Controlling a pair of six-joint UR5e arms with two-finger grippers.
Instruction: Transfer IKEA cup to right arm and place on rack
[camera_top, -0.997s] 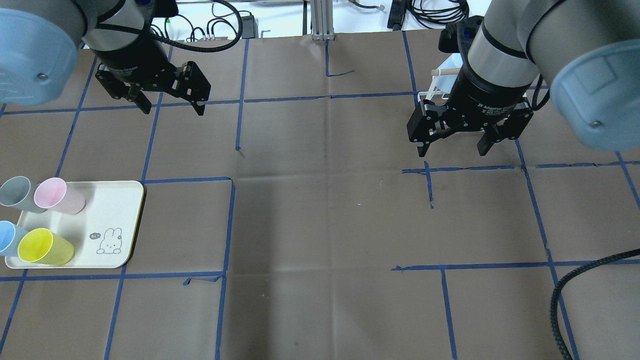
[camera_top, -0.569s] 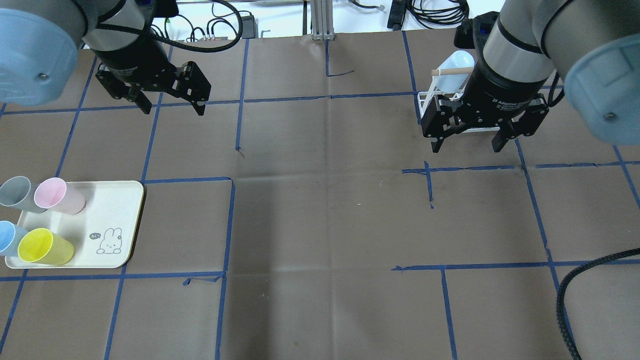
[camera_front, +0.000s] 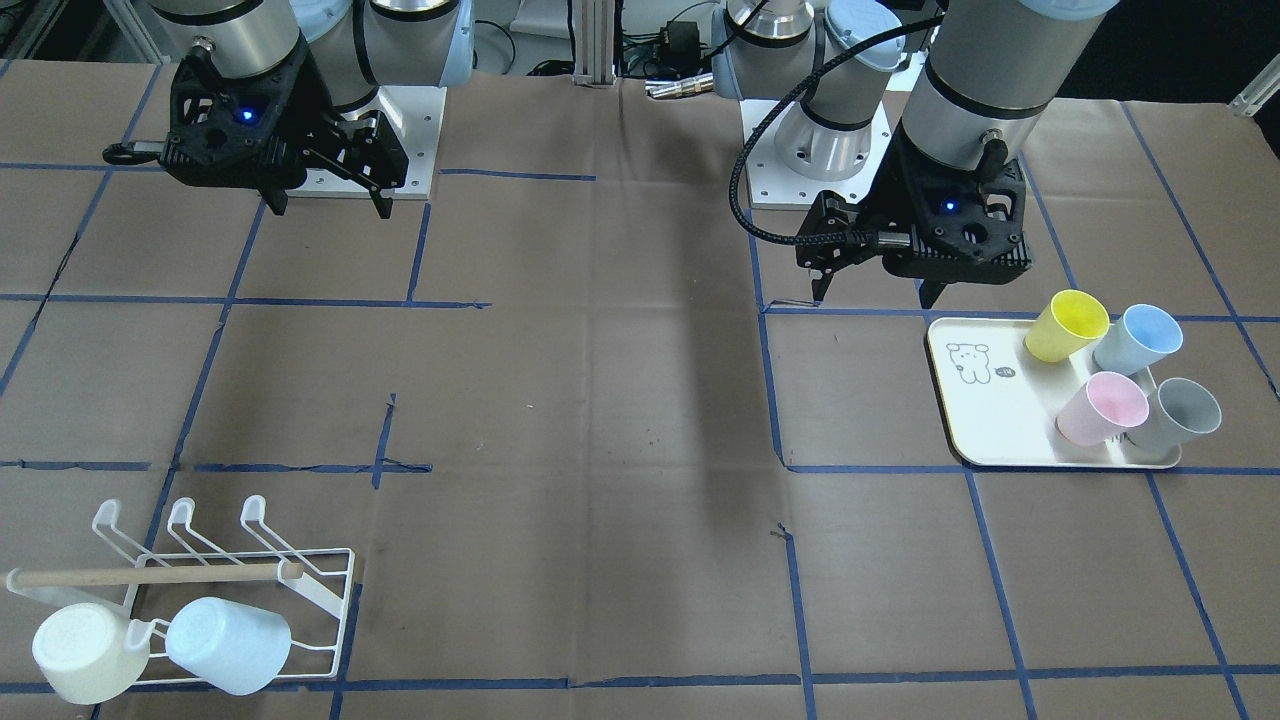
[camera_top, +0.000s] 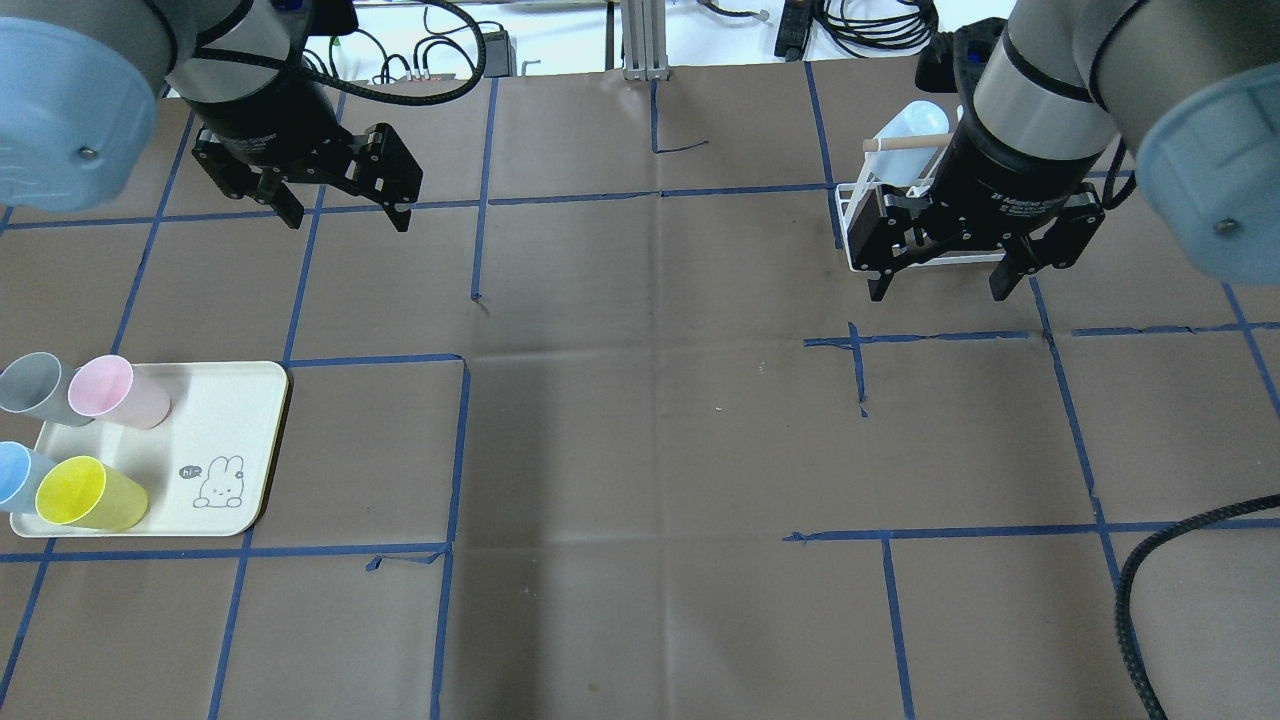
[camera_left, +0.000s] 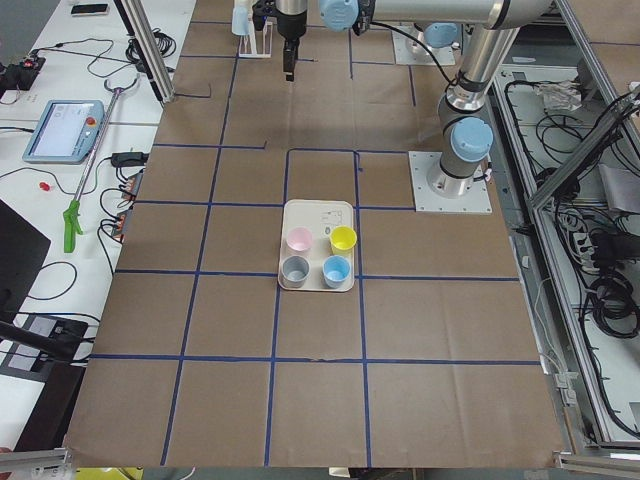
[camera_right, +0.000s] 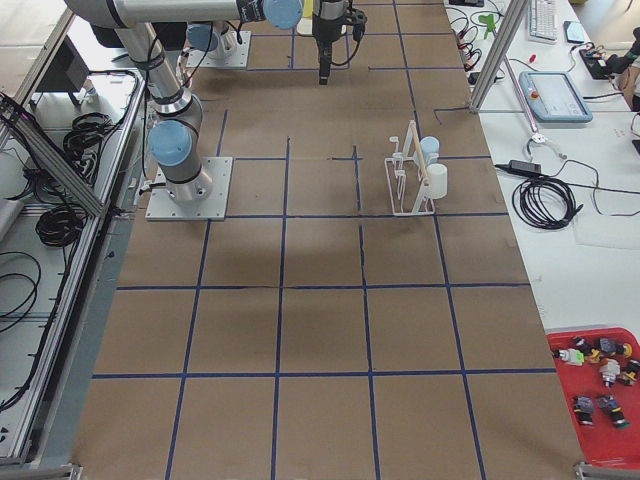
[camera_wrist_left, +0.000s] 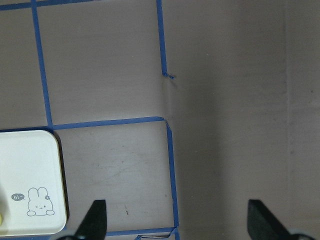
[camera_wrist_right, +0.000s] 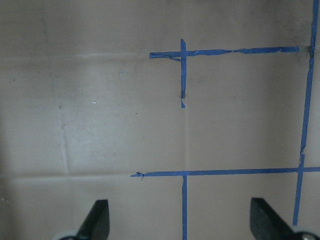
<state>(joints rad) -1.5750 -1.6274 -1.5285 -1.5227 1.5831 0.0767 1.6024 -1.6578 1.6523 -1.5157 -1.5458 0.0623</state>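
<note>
Overhead view: rack (camera_front: 150, 575) at 1 o'clock on tabletop (camera_top: 640, 450). Light-blue cup (camera_front: 230, 643) and white cup (camera_front: 78, 653) sit tilted on its prongs, side by side. Right gripper (camera_top: 938, 290) hovers just at rack's 6 o'clock, fingers released, empty. Left gripper (camera_top: 347, 215) at 10 o'clock, fingers spread wide, gripping nothing. Tray (camera_front: 1000, 430) at 8 o'clock carries yellow cup (camera_front: 1067, 325), blue cup (camera_front: 1138, 340), pink cup (camera_front: 1102, 408) and grey cup (camera_front: 1175, 413), all upright.
</note>
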